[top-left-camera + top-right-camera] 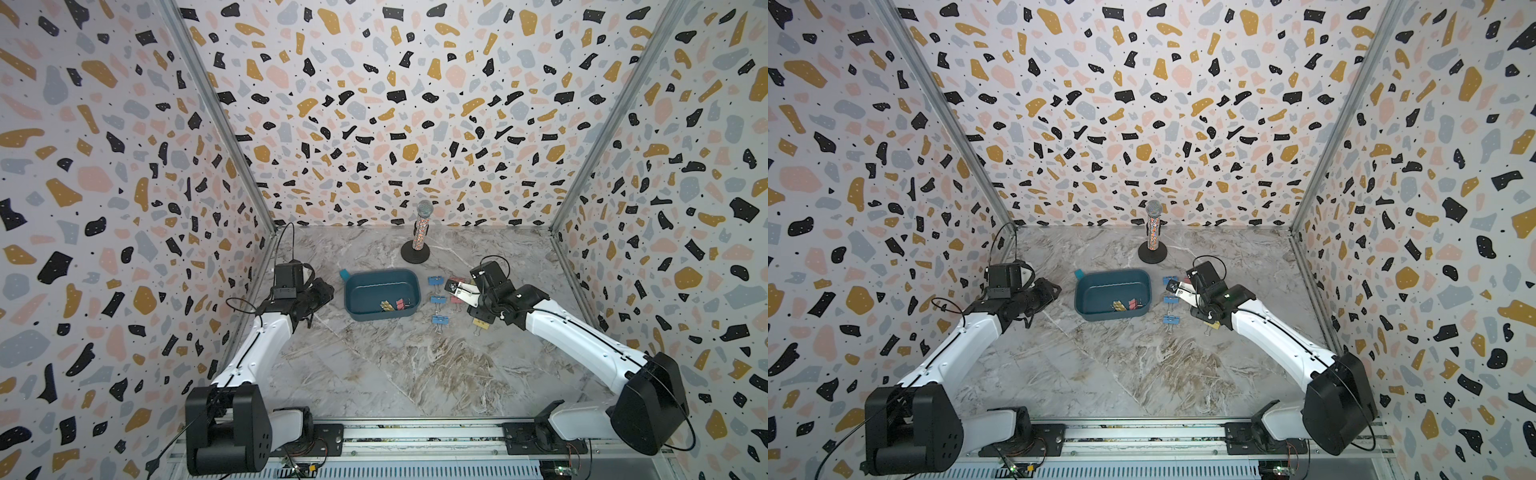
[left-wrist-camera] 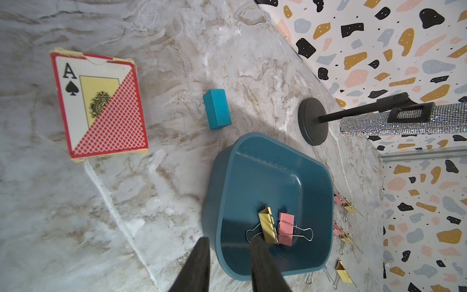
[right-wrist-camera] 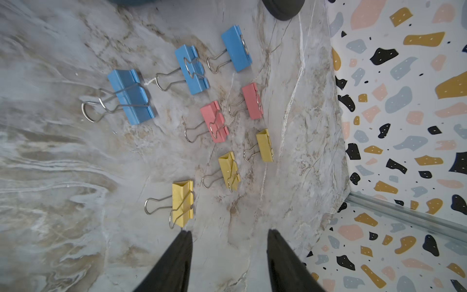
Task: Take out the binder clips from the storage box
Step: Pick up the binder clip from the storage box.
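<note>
Two binder clips (image 2: 275, 228) are remaining in the storage box (image 2: 267, 161); right fingers (image 3: 228, 252), spread empty at its three o'clock, should be returning steadily, while left fingers (image 2: 228, 263), nearly closed, are in the air left of the box.

The marble tabletop (image 1: 415, 365) bears the storage box (image 1: 361, 305), scattered binder clips (image 3: 131, 96), microphone stand (image 1: 415, 252), card box (image 2: 98, 103).

Both arms reach in from the near rail, wrists low over the tabletop.
The left arm (image 1: 266, 328) angles inward, and its left gripper (image 2: 228, 255) shows its two dark fingers close together in the wrist view, with only a narrow gap between them. The right arm (image 1: 582, 336) stretches in from the opposite side, and the right gripper (image 3: 228, 239) has its fingers spread well apart, gripping nothing.
</note>
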You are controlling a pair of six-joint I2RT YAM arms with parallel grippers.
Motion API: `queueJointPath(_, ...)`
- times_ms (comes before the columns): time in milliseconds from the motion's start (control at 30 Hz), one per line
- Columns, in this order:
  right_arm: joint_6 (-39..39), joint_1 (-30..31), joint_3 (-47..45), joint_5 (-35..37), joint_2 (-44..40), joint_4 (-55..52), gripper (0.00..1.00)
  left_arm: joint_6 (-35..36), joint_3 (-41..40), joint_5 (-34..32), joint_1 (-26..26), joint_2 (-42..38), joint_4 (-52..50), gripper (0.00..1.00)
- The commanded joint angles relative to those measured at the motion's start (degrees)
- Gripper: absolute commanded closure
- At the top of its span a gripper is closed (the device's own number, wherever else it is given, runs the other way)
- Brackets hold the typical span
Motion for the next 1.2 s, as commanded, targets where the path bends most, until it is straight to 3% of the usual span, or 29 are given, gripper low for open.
queueJointPath(0, 1.42, -0.16, 0.99, -4.88, -1.92, -2.71, 0.48, 0.56, 0.2, 0.58, -0.18, 0.58, 1.56, 0.69)
queueJointPath(467, 9.73, 0.1, 5.96, -25.47, -0.09, 4.44, 0.52, -0.24, 1.69, 1.35, -0.46, 3.01, 1.91, 0.69)
queueJointPath(633, 6.81, 0.54, 7.54, -29.71, 1.89, 8.58, 0.51, -1.78, 1.83, 0.78, -0.95, 3.29, 2.26, 0.69)
queueJointPath(933, -0.91, 0.39, 23.88, -34.7, 19.25, 4.49, 0.53, -0.45, 3.74, -2.74, -1.71, 4.24, 2.17, 0.69)
queueJointPath(1167, -0.67, -0.6, 41.77, -38.29, 33.44, -4.43, 0.53, 0.74, 7.6, -1.17, -2.05, 7.78, 0.65, 0.69)
